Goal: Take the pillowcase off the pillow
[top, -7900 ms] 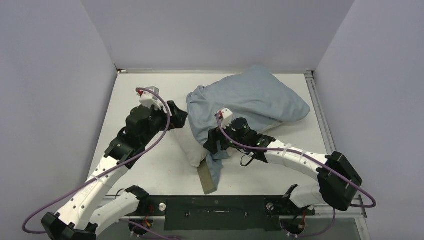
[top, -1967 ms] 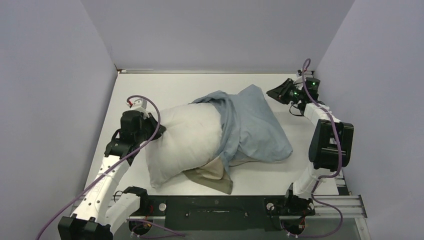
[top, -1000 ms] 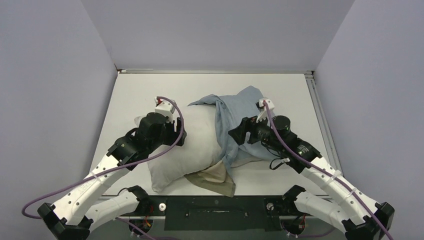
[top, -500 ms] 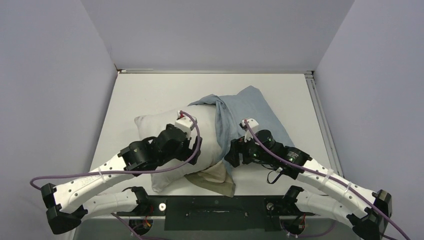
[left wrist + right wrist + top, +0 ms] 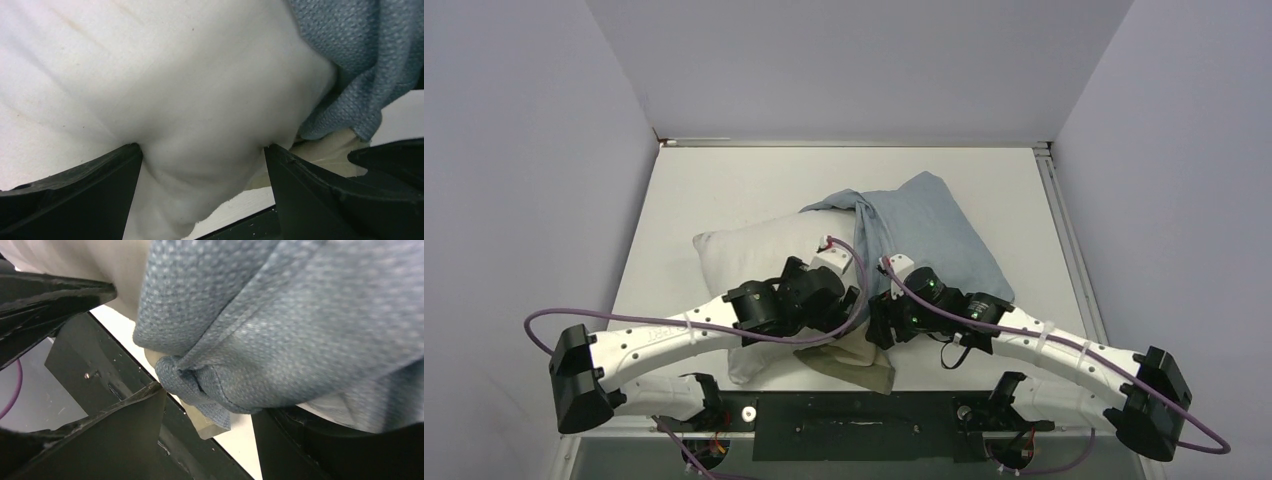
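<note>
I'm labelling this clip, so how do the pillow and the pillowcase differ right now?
The pillow is off-white and plump; the pillowcase is dusty blue and limp, bunched in folds. The pillow's left part lies bare; the pillowcase covers only the right part. Both lie on the table.

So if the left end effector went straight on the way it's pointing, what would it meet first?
The pillow: its white cloth bulges between the open fingers of the left end effector, apparently touching both. The pillowcase lies off to one side.
</note>
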`<state>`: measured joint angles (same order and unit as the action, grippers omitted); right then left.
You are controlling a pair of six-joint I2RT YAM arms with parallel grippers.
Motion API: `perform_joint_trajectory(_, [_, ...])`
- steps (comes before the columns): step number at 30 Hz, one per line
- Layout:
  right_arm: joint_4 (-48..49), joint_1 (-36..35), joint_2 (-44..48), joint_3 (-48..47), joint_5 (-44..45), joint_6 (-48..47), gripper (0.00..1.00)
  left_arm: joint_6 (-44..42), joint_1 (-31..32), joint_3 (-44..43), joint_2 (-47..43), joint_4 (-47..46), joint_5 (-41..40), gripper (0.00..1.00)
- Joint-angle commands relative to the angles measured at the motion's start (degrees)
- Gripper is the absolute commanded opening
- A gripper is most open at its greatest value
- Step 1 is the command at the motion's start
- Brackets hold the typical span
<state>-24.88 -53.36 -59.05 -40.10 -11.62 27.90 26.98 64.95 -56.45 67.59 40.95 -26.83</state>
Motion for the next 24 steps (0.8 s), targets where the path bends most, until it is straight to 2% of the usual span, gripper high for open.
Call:
perform_joint_trajectory(1, [5.71, -1.65, -1.54, 0.62, 0.79, 0.3, 0.62, 1.33, 0.2, 1.43, 3.58, -7.3, -1.49, 0.96])
perform_joint_trajectory(4, [5.34, -2.06, -3.31, 0.59, 3.48, 0.39, 0.62, 2.58, -0.68, 1.77, 6.33, -8.78, -2.17, 0.99])
perform_joint_trajectory(5, [5.04, -2.03, -3.68, 0.51, 4.29, 0.33, 0.62, 2.99, -1.02, 1.62, 7.01, -8.98, -2.47, 0.97])
perform_joint_trajectory(8, [3.77, -2.05, -4.22, 0.45, 5.97, 0.06, 0.59, 3.41, -2.19, 1.6, 8.13, -9.67, -3.78, 0.85])
perform_joint_trajectory(12, [2.72, -2.06, -4.16, 0.49, 6.48, -0.23, 0.49, 2.78, -5.77, 2.09, 7.47, -10.7, -2.49, 0.65])
perform_joint_trajectory(13, [2.59, -2.12, -4.19, 0.58, 6.42, -0.32, 0.45, 2.45, -6.3, 2.31, 7.04, -11.17, -1.92, 0.57])
perform_joint_trajectory(14, [2.44, -2.08, -4.08, 0.63, 6.34, -0.37, 0.41, 2.2, -7.25, 2.57, 6.61, -11.5, -1.48, 0.44])
perform_joint_trajectory(15, [2.18, -2.07, -4.06, 0.56, 6.29, -0.48, 0.38, 2.09, -7.89, 2.69, 6.13, -11.53, -1.66, 0.25])
perform_joint_trajectory(17, [1.24, -2.09, -4.14, 0.11, 6.46, -1.04, 0.33, 1.64, -8.94, 2.7, 5.3, -11.17, -2.08, 0.0])
perform_joint_trajectory(18, [0.78, -2.06, -4.08, -0.22, 6.7, -1.35, 0.31, 1.36, -9.55, 2.62, 4.96, -10.85, -2.38, 0.0])
perform_joint_trajectory(22, [-0.51, -1.82, -2.95, -0.94, 9.81, -2.28, 0.07, 0.01, -12.25, 1.56, 3.26, -9.3, -2.44, 0.0])
perform_joint_trajectory(24, [-0.78, -1.29, -2.48, -1.39, 10.47, -2.94, 0.05, -0.78, -13.35, 1.14, 1.91, -8.92, -2.38, 0.0])
